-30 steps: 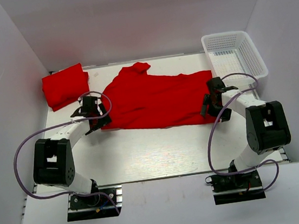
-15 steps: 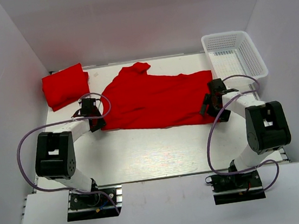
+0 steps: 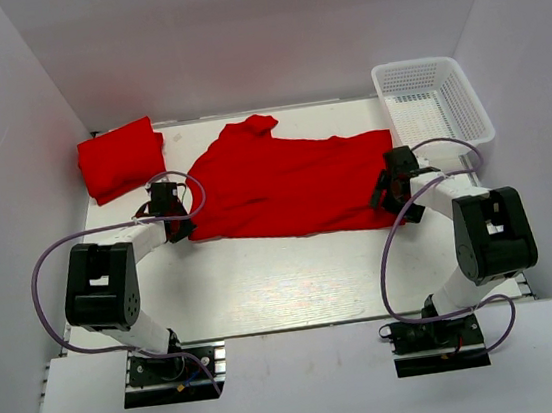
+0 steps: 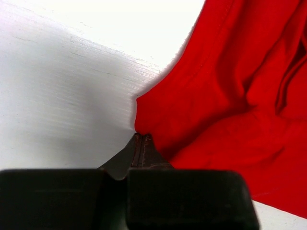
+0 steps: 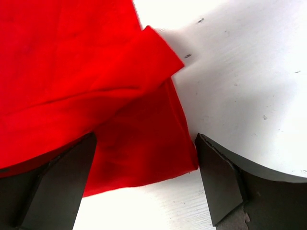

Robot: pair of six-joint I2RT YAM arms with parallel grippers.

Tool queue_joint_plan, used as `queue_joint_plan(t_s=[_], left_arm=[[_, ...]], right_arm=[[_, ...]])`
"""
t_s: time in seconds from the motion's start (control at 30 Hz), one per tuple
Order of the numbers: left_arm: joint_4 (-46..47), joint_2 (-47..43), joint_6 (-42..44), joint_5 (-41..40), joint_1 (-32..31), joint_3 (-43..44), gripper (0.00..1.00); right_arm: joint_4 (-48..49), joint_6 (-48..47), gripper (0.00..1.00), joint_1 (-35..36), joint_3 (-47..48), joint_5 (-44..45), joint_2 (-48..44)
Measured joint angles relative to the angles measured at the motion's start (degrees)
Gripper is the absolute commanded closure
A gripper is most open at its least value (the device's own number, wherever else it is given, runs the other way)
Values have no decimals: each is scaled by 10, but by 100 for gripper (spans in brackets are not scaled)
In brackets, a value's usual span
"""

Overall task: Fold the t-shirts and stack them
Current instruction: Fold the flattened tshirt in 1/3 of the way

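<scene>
Red t-shirt (image 3: 293, 179), mid-frame: left gripper (image 4: 141, 140) is pinched shut on its lower-left corner; right gripper (image 5: 144, 160) gapes wide astride the lower-right corner and should close squarely before lifting.

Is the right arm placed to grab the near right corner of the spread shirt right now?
Probably yes. The right gripper has its open jaws straddling the corner of the spread t-shirt, which lies flat on the table with nothing else in the way.
</scene>
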Motion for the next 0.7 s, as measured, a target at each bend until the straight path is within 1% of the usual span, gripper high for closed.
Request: queue_joint_plan(t_s=[0.27,0.33,0.37,0.43,0.47,0.53,0.57,0.6,0.7], left_arm=[[-5,-5,-11,-16,-1,-3,100],[-8,-6,-11,-16,-1,-3,100],[-9,-6,-11,-16,-1,-3,100],[-9,-7,-12,-16,-1,-3,100],[-9,-7,-12,-16,-1,-3,100],[-10,-7,-15,-16,-1,-3,100],[-10,-7,-15,-16,-1,-3,100],[-10,-7,-16,-16,-1,-3,100],[-15,-9,-22,-16,-1,-3,100]], right_arm=[[9,10,10,-9,-17,27,-11],[15,10,14,-13,-28,28,-19],[17,10,19,-14,-32,28,-23],[23,10,23,-16,-39,29,-29],[25,10,39,-18,-42,29,-31],[25,10,59,-19,-45,29,-33],[25,9,91,-21,-46,28,-33],[25,8,100,-23,-46,27,-34],[30,19,100,-23,-47,11,-34]])
